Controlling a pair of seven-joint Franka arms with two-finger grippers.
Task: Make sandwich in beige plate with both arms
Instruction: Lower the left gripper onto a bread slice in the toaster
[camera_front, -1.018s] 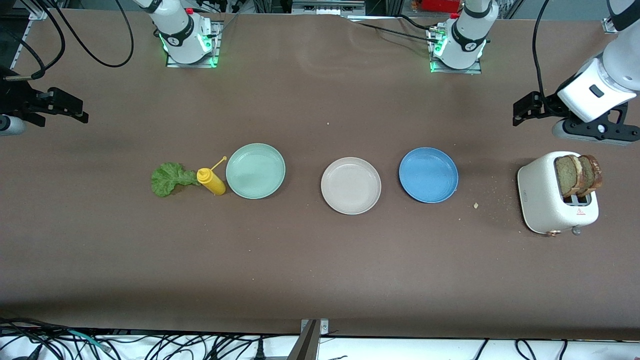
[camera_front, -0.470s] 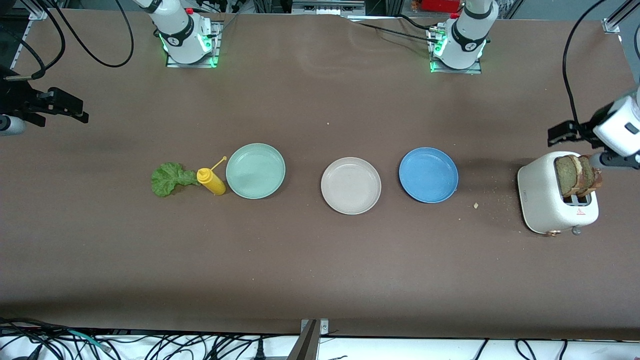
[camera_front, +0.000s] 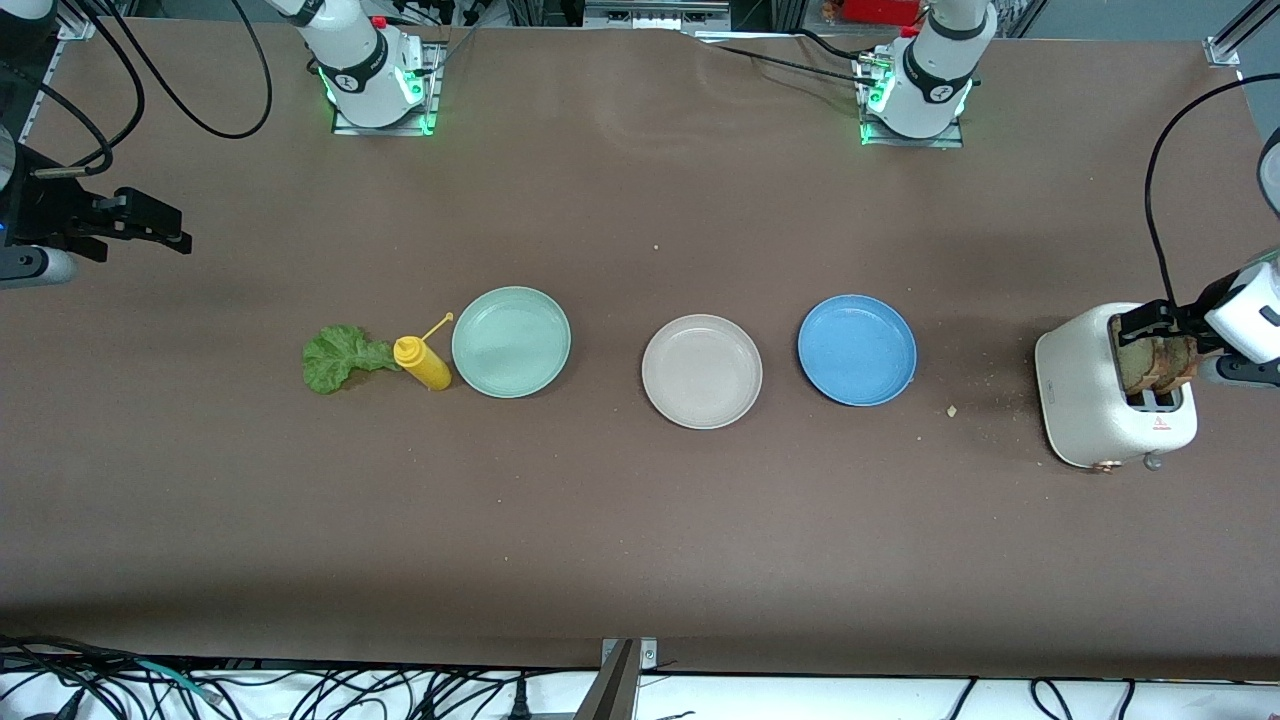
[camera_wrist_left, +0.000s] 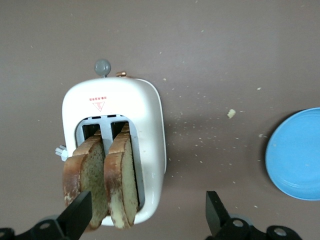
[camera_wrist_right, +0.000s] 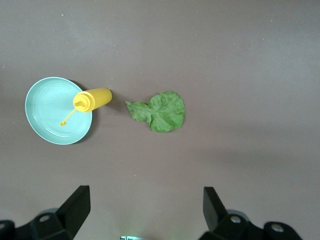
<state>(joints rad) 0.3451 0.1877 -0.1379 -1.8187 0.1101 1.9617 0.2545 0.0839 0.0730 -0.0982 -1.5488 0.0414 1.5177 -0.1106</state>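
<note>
While both bread slices (camera_wrist_left: 102, 177) stand upright in the toaster (camera_front: 1090, 385) at the left arm's end of the table, the left gripper (camera_wrist_left: 145, 220) hangs over them with fingers spread wide, holding nothing. The fingers are still well above the slices, coming down, not yet at the crust.

Handling judgement: toast is light, stiff and crumbly, and crumbs already litter the table near the toaster. Pinch across the flat faces near the top crust, gently, and lift straight up so the slot doesn't snag it. The slices lean on each other, so the second may drag along.

The lettuce leaf (camera_front: 335, 357) lies flat on the table beside the yellow squeeze bottle (camera_front: 423, 363), next to the mint green plate (camera_front: 511, 342). It's thin, floppy and tears easily; take it at the thicker stem end.

The beige plate (camera_front: 702, 371) is empty, between the mint plate and the blue plate (camera_front: 857, 349).

The right gripper (camera_wrist_right: 142, 215) waits over bare table at the right arm's end, fingers spread, empty.
</note>
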